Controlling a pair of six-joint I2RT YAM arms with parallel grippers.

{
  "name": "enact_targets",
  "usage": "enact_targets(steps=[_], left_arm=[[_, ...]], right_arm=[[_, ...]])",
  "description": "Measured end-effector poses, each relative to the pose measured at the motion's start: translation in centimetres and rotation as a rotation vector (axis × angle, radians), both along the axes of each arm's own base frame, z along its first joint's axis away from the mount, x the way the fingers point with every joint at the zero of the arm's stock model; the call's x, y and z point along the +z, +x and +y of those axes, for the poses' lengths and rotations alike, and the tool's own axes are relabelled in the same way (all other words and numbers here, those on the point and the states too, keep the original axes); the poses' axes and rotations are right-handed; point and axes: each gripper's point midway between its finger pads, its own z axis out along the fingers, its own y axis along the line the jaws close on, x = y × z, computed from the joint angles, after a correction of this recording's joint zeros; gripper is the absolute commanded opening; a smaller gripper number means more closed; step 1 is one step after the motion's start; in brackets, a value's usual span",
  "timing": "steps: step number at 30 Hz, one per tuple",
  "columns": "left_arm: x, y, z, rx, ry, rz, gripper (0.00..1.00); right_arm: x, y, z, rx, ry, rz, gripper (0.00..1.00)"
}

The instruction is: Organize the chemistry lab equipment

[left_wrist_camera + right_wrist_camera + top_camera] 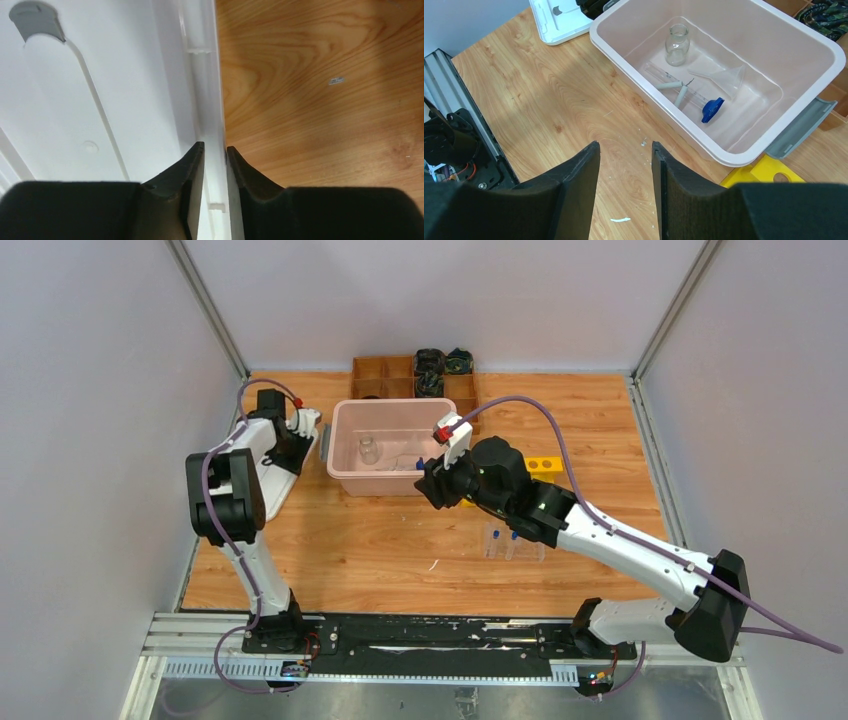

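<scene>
A pale pink bin point(385, 486) stands at the table's middle back. Inside it lie a small clear glass bottle point(676, 45), a clear funnel point(724, 77), a long clear tube, the arms of a white triangle point(680, 92) and a small blue piece point(712, 109). Clear tubes with blue caps point(512, 540) stand on the table right of centre, beneath my right forearm. My right gripper point(625, 147) hovers open over bare wood just in front of the bin, nothing between its fingers. My left gripper point(215, 150) is closing on the rim of a white lid point(125, 100) left of the bin.
A wooden compartment tray point(385, 375) with dark items sits behind the bin. A yellow block point(545, 465) lies at the bin's right, beside the bin's grey latch point(799, 127). Small white specks dot the wood under my right gripper. Grey walls enclose the table.
</scene>
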Motion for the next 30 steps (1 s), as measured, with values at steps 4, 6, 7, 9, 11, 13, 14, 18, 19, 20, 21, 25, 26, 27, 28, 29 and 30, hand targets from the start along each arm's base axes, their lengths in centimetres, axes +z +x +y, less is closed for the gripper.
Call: enact_targets(steps=[4, 6, 7, 9, 11, 13, 14, 18, 19, 20, 21, 25, 26, 27, 28, 29, 30], left_arm=[[-0.5, -0.5, 0.7, 0.010, -0.011, 0.008, 0.12], [-0.9, -0.9, 0.7, 0.004, -0.012, 0.019, 0.07], [-1.0, -0.9, 0.8, 0.001, -0.008, 0.019, 0.06], [-1.0, -0.9, 0.8, -0.006, -0.005, 0.018, 0.02], [-1.0, -1.0, 0.8, -0.008, -0.003, 0.015, 0.00], [-1.0, -1.0, 0.9, -0.010, 0.002, 0.007, 0.00], [-1.0, -1.0, 0.8, -0.011, 0.004, 0.003, 0.00], [-0.8, -1.2, 1.1, -0.021, 0.030, -0.006, 0.00], [-0.7, -1.4, 1.1, -0.023, 0.037, -0.005, 0.00], [-0.6, -1.5, 1.1, -0.022, 0.043, -0.006, 0.00], [-0.3, -1.5, 1.2, -0.022, 0.048, -0.010, 0.00], [2.7, -0.6, 1.2, -0.014, 0.062, -0.075, 0.00], [3.7, -0.2, 1.3, -0.012, 0.064, -0.098, 0.00], [5.0, 0.3, 1.3, -0.011, 0.064, -0.128, 0.00], [6.1, 0.7, 1.3, -0.009, 0.062, -0.151, 0.00], [7.3, 1.2, 1.2, -0.010, 0.059, -0.179, 0.00], [8.3, 1.5, 1.1, -0.011, 0.054, -0.201, 0.00]], right_arm=[[0.0, 0.1, -0.1, -0.005, -0.001, -0.001, 0.43], [-0.1, 0.1, 0.0, -0.005, -0.002, 0.000, 0.43], [-0.1, 0.1, 0.0, -0.005, -0.004, 0.001, 0.43], [-0.3, 0.1, 0.0, -0.005, -0.007, 0.004, 0.42], [-0.4, 0.2, 0.1, -0.005, -0.010, 0.006, 0.42], [-0.5, 0.2, 0.0, -0.007, -0.014, 0.007, 0.42], [-0.5, 0.2, 0.0, -0.011, -0.015, 0.006, 0.42], [-0.5, 0.3, -0.1, -0.017, -0.017, 0.005, 0.42], [-0.5, 0.3, -0.1, -0.018, -0.018, 0.005, 0.41], [-0.5, 0.3, -0.2, -0.018, -0.018, 0.006, 0.41], [-0.5, 0.3, -0.2, -0.018, -0.019, 0.006, 0.41], [-0.3, 0.2, -0.4, -0.019, -0.016, 0.004, 0.41], [-0.2, 0.1, -0.4, -0.019, -0.015, 0.002, 0.41], [-0.1, 0.1, -0.5, -0.019, -0.013, 0.000, 0.40], [0.0, 0.1, -0.5, -0.020, -0.012, -0.001, 0.40], [0.1, 0.1, -0.6, -0.020, -0.010, -0.004, 0.40], [0.2, 0.0, -0.6, -0.021, -0.008, -0.006, 0.39]])
